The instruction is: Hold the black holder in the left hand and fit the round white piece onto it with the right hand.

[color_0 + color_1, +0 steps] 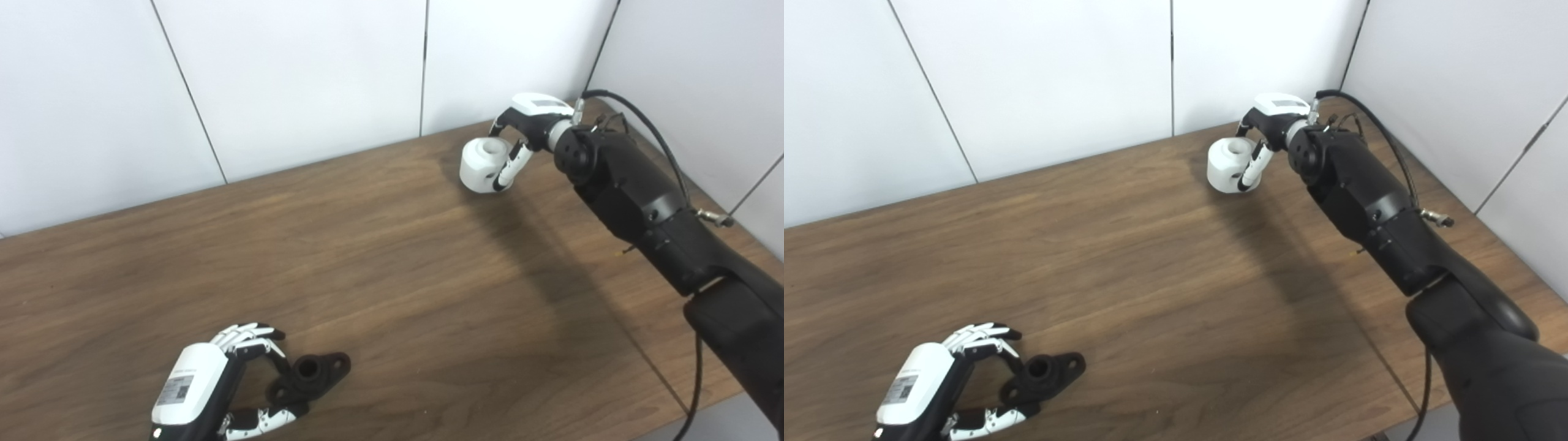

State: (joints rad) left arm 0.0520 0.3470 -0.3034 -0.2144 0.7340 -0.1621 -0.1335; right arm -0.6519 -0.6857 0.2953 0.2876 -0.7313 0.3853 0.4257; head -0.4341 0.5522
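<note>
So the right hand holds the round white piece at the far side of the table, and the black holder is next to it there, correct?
Not quite. The right hand does hold the round white piece at the far side, but the black holder lies at the near edge, by the left hand, as the left eye view shows.

A lab or test booth: a bare wooden worktop (392, 257) boxed in by plain white wall panels (294, 79), with a loose cable (643, 125) running along the robot's arm.

White-backed left hand (208, 386) with a label; right hand (527, 125) alike; black cabled forearm (637, 196).
</note>
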